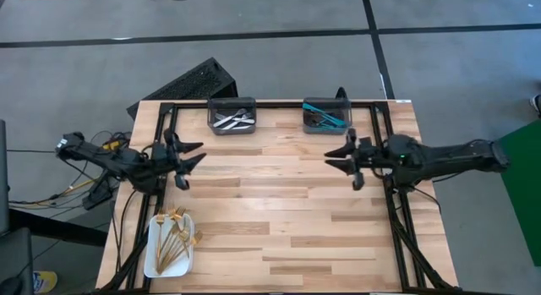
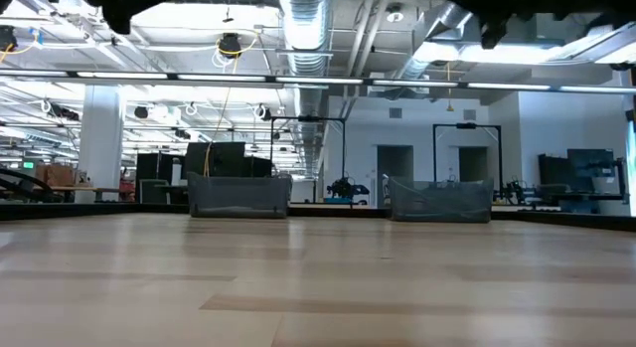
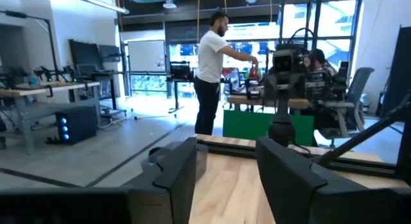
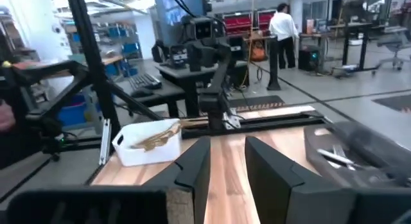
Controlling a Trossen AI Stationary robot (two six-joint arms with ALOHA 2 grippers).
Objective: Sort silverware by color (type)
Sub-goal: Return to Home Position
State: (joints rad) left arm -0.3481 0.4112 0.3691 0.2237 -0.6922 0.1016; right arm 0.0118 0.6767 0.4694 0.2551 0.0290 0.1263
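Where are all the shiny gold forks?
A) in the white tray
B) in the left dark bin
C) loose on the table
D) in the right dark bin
A: the gold forks lie piled in the white tray at the table's corner by the left arm.

We see a table top (image 1: 279, 202) of pale wood planks, smooth, with a soft satin sheen in the low view. The rails (image 1: 397, 236) framing it look like black matt metal. The gold forks (image 1: 173, 240) are polished, glinting metal and lie in a white tray (image 1: 152, 265) that looks like smooth plastic. The silver forks (image 1: 232, 120) are plain bright metal. The turquoise-handled utensils (image 1: 323, 117) seem to have matt plastic grips. The dark grey bins (image 1: 211, 126) look like plastic, slightly see-through at table level. The left gripper (image 3: 228, 147) and right gripper (image 4: 228, 144) have dark, matt, smooth-faced fingers.
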